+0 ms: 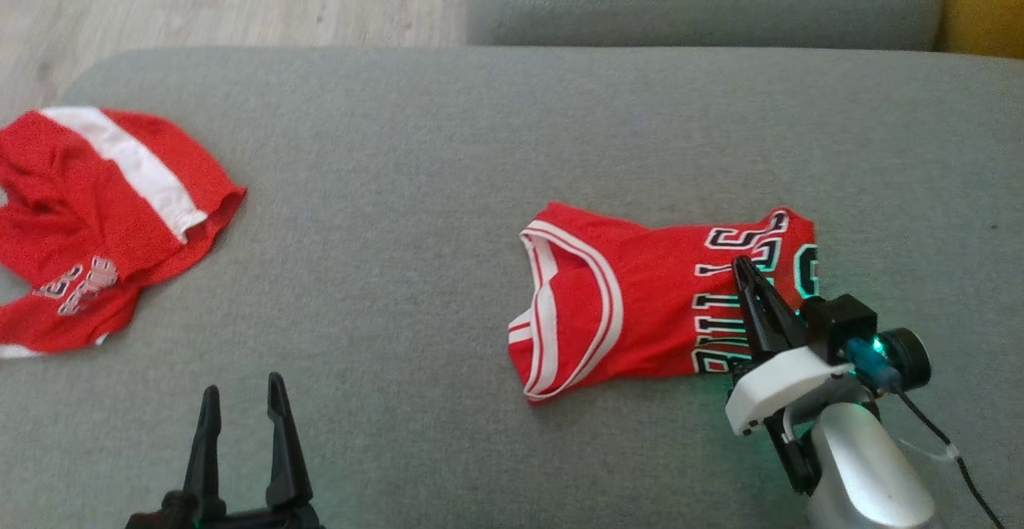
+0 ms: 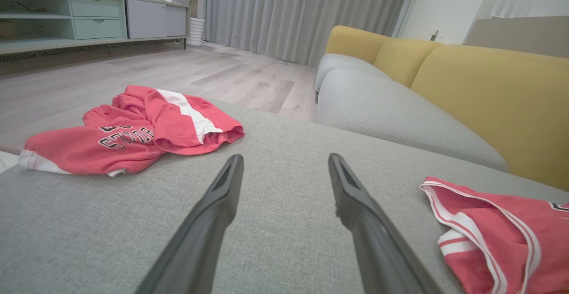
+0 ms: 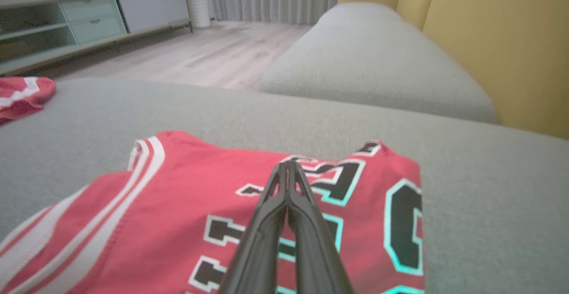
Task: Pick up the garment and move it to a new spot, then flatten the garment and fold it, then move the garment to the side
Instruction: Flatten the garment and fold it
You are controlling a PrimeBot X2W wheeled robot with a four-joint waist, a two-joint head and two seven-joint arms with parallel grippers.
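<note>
Garment: red, folded, white trim.

Cloth garment — matt (cushion rough-woven)

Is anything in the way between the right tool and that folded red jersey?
Nothing visible does. The right tool, its fingers closed together, sits right over the jersey and its lettering; whether it touches the cloth I cannot tell. The other red garment lies well apart, at the left end of the cushion.
</note>
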